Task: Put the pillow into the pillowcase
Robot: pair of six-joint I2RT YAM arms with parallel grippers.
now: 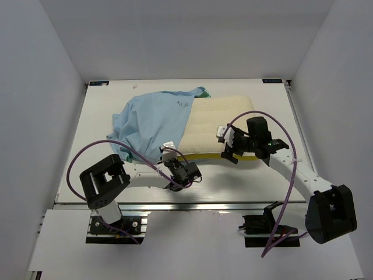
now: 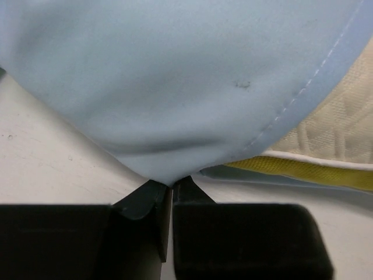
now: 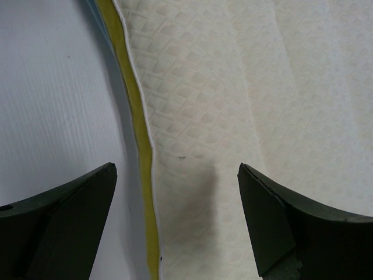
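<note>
Spread over the left centre of the top view, on the white table (image 1: 99,116): the pillowcase (image 1: 154,119), light blue face up, a sliver of mint green at its upper right corner. Covered at its left end by that blue cloth: the pillow (image 1: 224,116), cream and quilted, lying across the centre and right of centre, with a yellow edge (image 1: 210,156) along its lower side. At the lower tip of the blue cloth, just below frame centre: the left gripper (image 1: 182,170), jaws together and pinched on a fold of the pillowcase. In the left wrist view, cloth gathered to a point right at the dark fingertips (image 2: 148,201) at bottom centre and fanning over the whole upper frame, with pillow and yellow edge at the right. Right of centre in the top view: the right gripper (image 1: 228,153) at the pillow's lower edge, jaws wide apart, gripping nothing. In the right wrist view, one dark finger at the lower left over bare table, the other at the lower right over the quilted pillow, the yellow edge running top to bottom between them; contact with the pillow impossible to tell
</note>
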